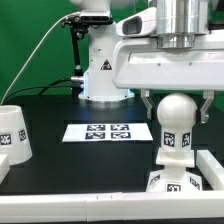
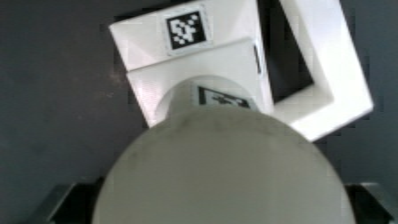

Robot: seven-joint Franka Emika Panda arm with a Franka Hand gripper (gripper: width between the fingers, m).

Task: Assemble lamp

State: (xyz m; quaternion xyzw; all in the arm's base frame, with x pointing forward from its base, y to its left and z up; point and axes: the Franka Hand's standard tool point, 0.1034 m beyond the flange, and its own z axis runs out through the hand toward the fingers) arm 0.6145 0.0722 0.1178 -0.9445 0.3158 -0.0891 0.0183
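- Nearest me, a raised white rail (image 1: 90,206) edges the black table.
- Just behind it sits the squat, stepped white plastic base (image 1: 172,183), with the round-headed white bulb (image 1: 174,135) upright on it.
- My two-finger gripper (image 1: 177,115) straddles the bulb's head, fingers closed on it, holding it.
- Farther back lie the marker board (image 1: 110,132) and the tapered white shade (image 1: 10,132).

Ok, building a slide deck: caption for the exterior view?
Gripper holds the bulb upright on the base; shade sits aside.
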